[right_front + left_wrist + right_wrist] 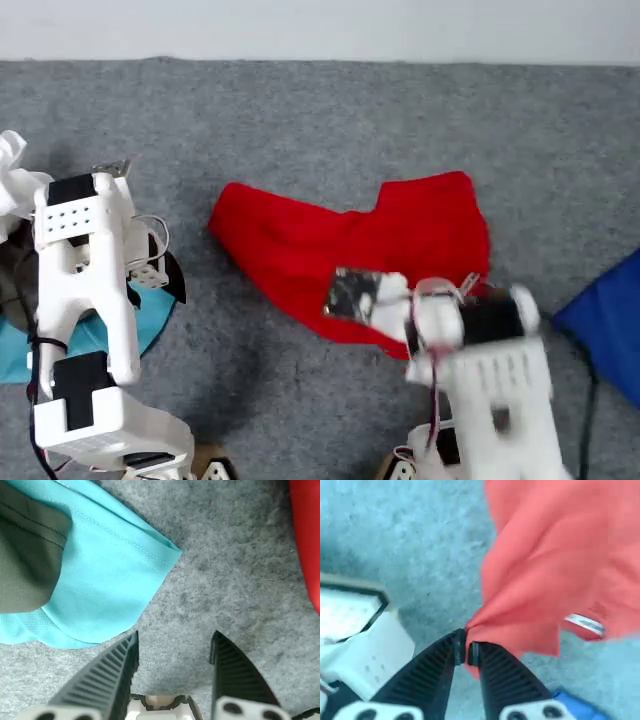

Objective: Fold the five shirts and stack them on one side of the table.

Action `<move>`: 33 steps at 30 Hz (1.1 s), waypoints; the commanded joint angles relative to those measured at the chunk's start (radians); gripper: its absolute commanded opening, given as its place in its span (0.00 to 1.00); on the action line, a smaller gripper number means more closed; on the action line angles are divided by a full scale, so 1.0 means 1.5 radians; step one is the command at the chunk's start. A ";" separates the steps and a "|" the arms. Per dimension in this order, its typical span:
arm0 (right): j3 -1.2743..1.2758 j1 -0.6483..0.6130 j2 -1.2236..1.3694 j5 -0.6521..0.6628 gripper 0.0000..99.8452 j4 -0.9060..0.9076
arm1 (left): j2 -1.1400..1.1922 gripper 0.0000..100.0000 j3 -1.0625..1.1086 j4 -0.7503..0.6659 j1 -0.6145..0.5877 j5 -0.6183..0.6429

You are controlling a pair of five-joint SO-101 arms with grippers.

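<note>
At the middle of the grey, felt-like table [350, 120] lies the red shirt [300, 250], spread out but rumpled, its outline uneven with one broad lobe toward the far right. The right tool [466, 652] is clenched on a corner of its hem, and the thin cloth gathers into soft pleats that fan out from the ribbed black pads. A small white label shows on the fabric near that corner.

Over at the left side, the left tool [175, 655] hangs released above bare table, its jaws apart with nothing between them. Just beyond it is the teal shirt [100, 575], a fine mesh knit with a stitched hem and a rounded corner. A dark olive shirt [25, 555] lies on top of it. A crumpled white cloth [15, 170], probably another shirt, sits at the same edge. A blue shirt [610, 320] lies well apart at the right edge.

By my judgement the task is at an early stage. The left heap looks loosely piled rather than neatly folded, though much of it is hidden by the arm. The red shirt is in hand and not yet folded, and the blue one looks untouched.
</note>
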 commanded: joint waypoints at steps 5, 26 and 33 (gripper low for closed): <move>0.002 -0.003 -0.119 -0.091 0.29 0.025 | -0.026 0.22 -0.002 0.018 0.002 -0.007; -0.146 0.253 0.256 -0.373 0.28 -0.418 | -0.026 0.22 -0.002 0.018 0.002 -0.005; -0.383 0.239 0.603 -0.426 0.28 -0.422 | -0.026 0.22 -0.002 0.018 0.002 -0.005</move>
